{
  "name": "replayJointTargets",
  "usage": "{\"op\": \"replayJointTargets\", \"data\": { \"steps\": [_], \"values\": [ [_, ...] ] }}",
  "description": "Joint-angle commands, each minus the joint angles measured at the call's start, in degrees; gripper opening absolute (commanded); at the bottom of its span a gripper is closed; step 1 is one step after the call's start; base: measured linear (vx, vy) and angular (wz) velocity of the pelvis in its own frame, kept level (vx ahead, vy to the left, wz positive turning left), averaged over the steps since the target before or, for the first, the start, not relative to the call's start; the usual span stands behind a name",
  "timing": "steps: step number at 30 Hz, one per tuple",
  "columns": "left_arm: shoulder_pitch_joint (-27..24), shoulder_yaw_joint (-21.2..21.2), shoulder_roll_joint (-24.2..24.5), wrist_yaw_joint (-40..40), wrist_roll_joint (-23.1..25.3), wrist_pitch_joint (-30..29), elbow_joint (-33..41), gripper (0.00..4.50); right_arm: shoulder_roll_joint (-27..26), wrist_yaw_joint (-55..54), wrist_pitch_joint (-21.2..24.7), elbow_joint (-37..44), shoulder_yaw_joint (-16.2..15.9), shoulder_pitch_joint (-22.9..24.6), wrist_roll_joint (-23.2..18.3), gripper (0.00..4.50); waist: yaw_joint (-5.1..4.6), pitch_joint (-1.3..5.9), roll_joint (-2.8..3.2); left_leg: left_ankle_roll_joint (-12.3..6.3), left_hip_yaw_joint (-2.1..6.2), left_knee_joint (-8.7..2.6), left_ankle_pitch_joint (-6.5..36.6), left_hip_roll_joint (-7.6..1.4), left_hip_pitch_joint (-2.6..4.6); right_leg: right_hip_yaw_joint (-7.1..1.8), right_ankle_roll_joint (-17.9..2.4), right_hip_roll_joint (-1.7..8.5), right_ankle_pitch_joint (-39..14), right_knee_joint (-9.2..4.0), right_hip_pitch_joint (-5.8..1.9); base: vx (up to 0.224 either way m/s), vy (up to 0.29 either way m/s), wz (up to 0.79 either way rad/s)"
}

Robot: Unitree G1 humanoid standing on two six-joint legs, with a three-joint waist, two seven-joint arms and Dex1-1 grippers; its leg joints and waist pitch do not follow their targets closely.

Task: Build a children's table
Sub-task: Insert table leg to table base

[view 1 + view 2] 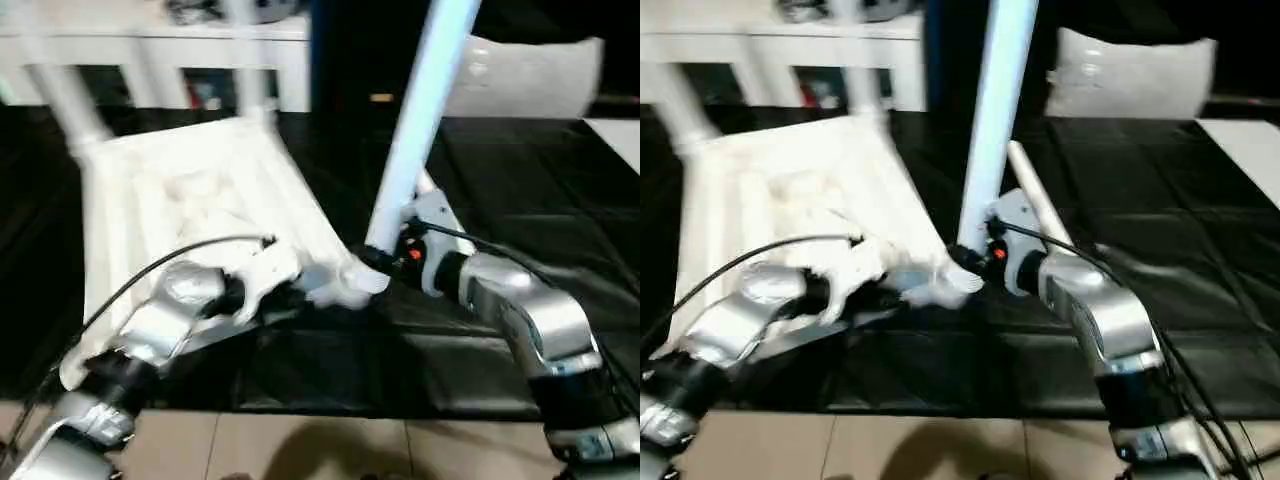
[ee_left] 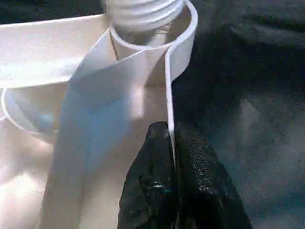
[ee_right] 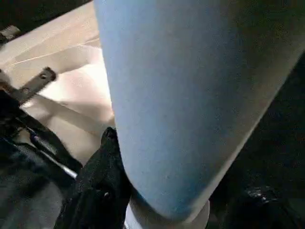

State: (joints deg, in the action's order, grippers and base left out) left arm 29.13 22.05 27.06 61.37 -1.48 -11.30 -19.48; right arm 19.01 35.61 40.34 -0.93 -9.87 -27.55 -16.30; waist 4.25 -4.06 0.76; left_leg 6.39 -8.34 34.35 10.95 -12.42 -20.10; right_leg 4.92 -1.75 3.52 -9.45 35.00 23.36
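The white table top [image 1: 190, 200] lies upside down and tilted on the black mat, ribbed underside up. Two legs [image 1: 65, 100] [image 1: 255, 100] stand in its far corners. My right gripper [image 1: 385, 258] is shut on the lower end of a third leg [image 1: 420, 110], which stands nearly upright at the near right corner socket [image 1: 355, 285]. In the right wrist view one black finger [image 3: 102, 186] presses against that leg [image 3: 190, 95]. My left gripper [image 2: 171, 138] is shut on the top's thin rim [image 2: 169, 86], just beside the socket [image 2: 147, 33]. A loose leg [image 1: 1035, 200] lies behind my right wrist.
A white cabinet [image 1: 150, 50] runs along the back left. At the back right a grey-white cushion [image 1: 530, 75] lies on the black mat [image 1: 500, 180]. Beige floor tiles [image 1: 300, 450] begin at the mat's near edge.
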Motion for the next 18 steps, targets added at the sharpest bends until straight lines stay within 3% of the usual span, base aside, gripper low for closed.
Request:
{"op": "replayJointTargets", "data": {
  "steps": [1,10,18],
  "values": [
    [-0.2,2.4,0.2,3.2,0.6,2.4,0.9,0.0,0.5,0.7,1.7,-0.7,-0.9,-0.3,-0.2,1.89,-0.29,4.5,-0.16,-1.14,-1.05,-3.7,7.1,-0.21,0.14,-3.08,-8.1,3.53,-15.7,-4.2,-3.39,0.0,0.0,0.0],
    [1.2,2.8,1.5,4.8,2.1,5.9,-2.2,0.0,1.1,2.6,5.9,0.4,-3.1,0.4,-0.8,1.89,-0.09,4.3,-0.69,0.65,-0.9,-4.08,11.5,-0.11,0.35,-3.08,-5.3,3.66,-21.6,-4.98,-3.36,0.0,0.0,0.0],
    [1.9,3.0,1.4,5.5,2.4,7.4,-3.7,0.0,2.5,3.8,8.4,1.5,-3.4,0.3,-0.8,1.89,-0.01,4.51,-0.64,0.8,-0.86,-4.04,10.9,-0.16,0.32,-3.09,-6.1,3.56,-19.0,-4.75,-3.41,0.0,0.0,0.0]
  ]
}}
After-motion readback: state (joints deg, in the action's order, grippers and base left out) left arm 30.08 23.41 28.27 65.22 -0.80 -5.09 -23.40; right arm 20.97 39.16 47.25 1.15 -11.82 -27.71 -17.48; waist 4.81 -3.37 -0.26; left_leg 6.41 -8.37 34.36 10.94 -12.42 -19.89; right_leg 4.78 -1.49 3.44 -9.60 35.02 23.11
